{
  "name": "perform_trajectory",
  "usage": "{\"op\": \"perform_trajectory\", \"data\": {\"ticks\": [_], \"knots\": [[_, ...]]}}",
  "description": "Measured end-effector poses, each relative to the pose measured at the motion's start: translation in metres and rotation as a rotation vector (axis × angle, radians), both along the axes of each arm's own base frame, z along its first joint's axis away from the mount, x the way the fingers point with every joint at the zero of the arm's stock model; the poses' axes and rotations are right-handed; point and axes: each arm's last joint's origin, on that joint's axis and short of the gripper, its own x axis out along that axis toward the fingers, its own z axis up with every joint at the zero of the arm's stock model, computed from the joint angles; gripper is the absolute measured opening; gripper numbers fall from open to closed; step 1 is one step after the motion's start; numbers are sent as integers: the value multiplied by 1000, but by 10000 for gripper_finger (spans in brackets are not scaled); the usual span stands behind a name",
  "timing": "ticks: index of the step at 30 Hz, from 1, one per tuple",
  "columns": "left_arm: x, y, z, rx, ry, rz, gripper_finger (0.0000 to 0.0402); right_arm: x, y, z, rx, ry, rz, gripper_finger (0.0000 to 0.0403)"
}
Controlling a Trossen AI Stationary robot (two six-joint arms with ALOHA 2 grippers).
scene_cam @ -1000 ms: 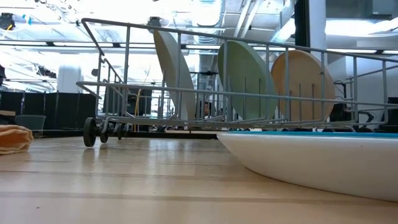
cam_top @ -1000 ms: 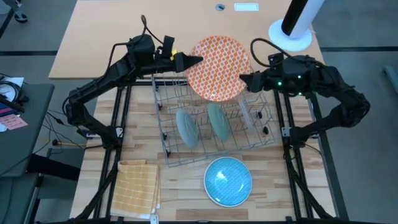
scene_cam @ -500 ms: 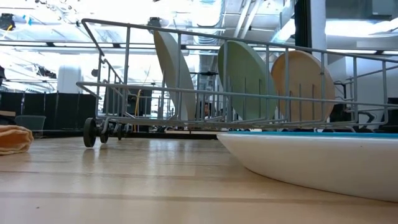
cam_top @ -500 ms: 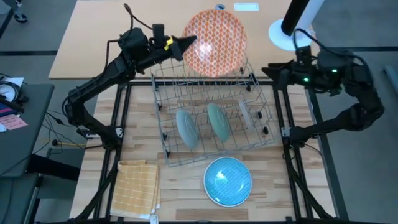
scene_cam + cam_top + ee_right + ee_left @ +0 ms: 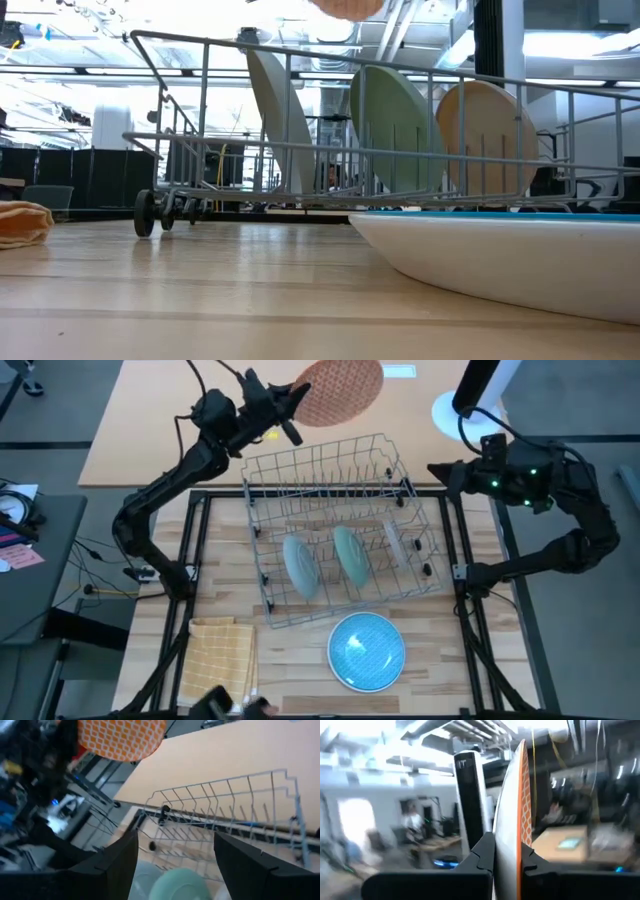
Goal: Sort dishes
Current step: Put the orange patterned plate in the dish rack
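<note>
Moved up and away beyond the wire rack (image 5: 335,530): orange patterned plate (image 5: 338,387), pinched at its rim by left gripper (image 5: 290,398). Right gripper (image 5: 447,472): fingers spread, empty, beside the rack's far right corner.

A robotics lab or workshop in a large open room: a wooden-slat table (image 5: 290,650) sits inside a black metal frame (image 5: 470,575) carrying two robot arms, cables (image 5: 95,588) trail off one side, and exposed ceiling ducts (image 5: 330,20) and strip lights (image 5: 560,40) run overhead beyond a plain desk (image 5: 150,420).
</note>
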Motion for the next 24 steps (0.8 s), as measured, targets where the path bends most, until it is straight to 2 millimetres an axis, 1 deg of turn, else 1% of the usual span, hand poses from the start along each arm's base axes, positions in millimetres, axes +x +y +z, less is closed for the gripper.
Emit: {"op": "perform_trajectory", "data": {"ticks": [3,5,11,14,16,19,22,24], "knots": [[-6,9,-1,133,96,65,4,10,-2,-3,55,-21,-22,260],[-12,15,-2,170,149,77,4,16,-3,-4,90,-32,-38,260],[-35,40,-13,238,339,2,4,42,0,-11,131,-22,-5,260],[-51,53,-19,283,419,-105,4,52,1,-11,126,-31,13,260],[-60,60,-23,310,462,-165,4,56,1,-11,125,-41,15,260],[-74,70,-25,320,488,-161,5,59,-1,-10,122,-58,7,260],[-91,81,-28,315,506,-212,11,60,-4,-9,119,-68,-9,260],[-100,87,-32,302,541,-191,13,60,-8,-10,120,-64,-30,260]]}}
